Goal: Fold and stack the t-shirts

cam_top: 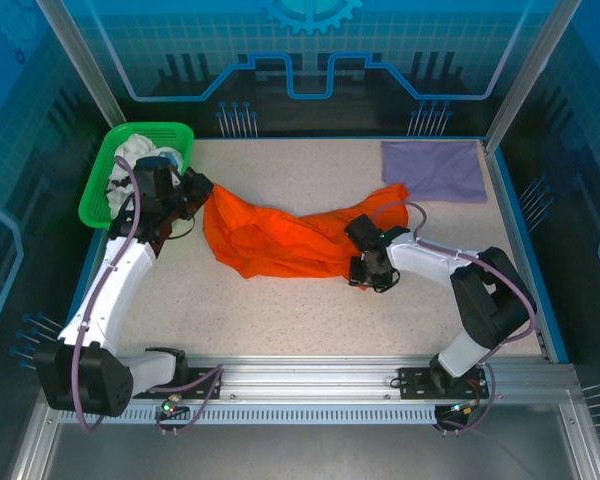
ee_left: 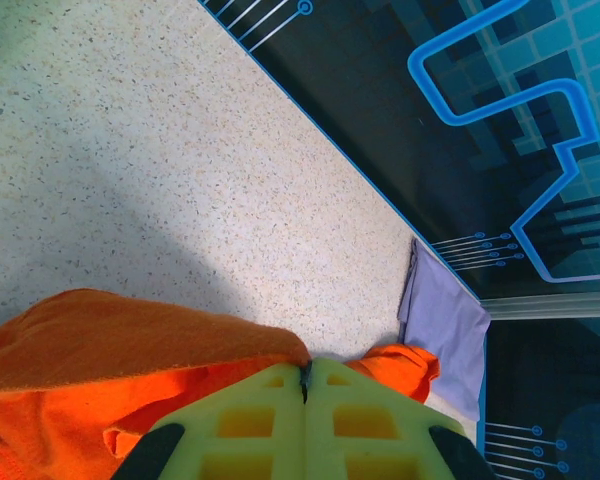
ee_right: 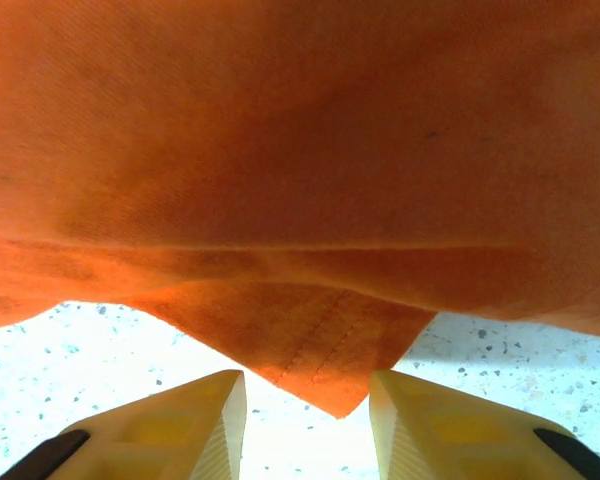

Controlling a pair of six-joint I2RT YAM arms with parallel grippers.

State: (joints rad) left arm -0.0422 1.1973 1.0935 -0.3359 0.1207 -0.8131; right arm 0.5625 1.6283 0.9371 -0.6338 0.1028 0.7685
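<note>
A bright orange t-shirt (cam_top: 280,242) lies crumpled across the middle of the table. My left gripper (cam_top: 198,190) is at its far left edge, and its fingers (ee_left: 240,420) are shut on the orange cloth (ee_left: 100,340), which rises to the jaw tips. My right gripper (cam_top: 365,272) sits at the shirt's near right edge. In the right wrist view it stands open (ee_right: 308,400), and a stitched corner of the orange shirt (ee_right: 325,345) points down into the gap, clear of both fingers. A lavender t-shirt (cam_top: 435,168) (ee_left: 445,320) lies folded flat at the back right corner.
A green plastic basket (cam_top: 98,190) stands at the back left corner with white cloth (cam_top: 135,150) in it, close behind the left gripper. Blue-lit walls and metal posts enclose the speckled table (cam_top: 280,310).
</note>
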